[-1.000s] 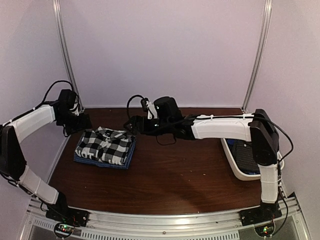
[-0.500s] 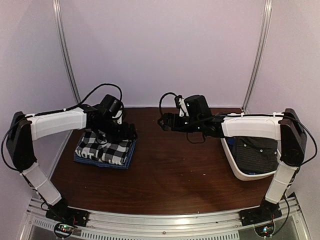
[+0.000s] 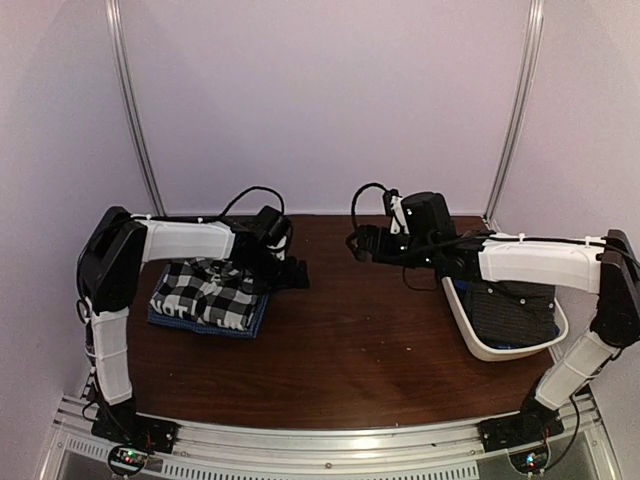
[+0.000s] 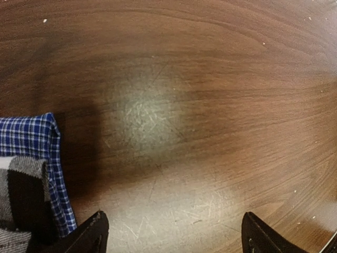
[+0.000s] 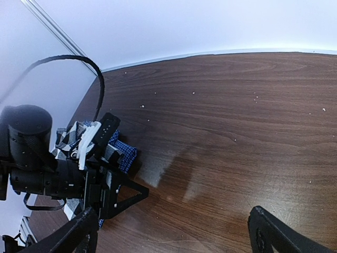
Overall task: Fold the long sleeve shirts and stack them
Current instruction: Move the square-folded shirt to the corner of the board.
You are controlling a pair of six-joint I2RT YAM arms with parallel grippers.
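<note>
Got both wide open and empty: left gripper (image 3: 295, 275) low over the table (image 3: 350, 350), right gripper (image 3: 358, 243) in mid-air. Best to swing the right one rightward to the charcoal shirt (image 3: 510, 310) in the basket (image 3: 470, 335) and pinch a top fold. Looks laid long-axis near-to-far. Spot the checked shirt (image 3: 205, 290) folded just left of the left gripper, collar facing away.

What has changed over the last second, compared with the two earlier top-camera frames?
The left gripper swept rightward, from the stack's left side across it to the table just past its right edge, jaws open and empty. The right gripper drew back rightward from beside the stack toward the basket, also open. The checked shirt on the blue shirt and the dark shirt in the basket stayed put.
</note>
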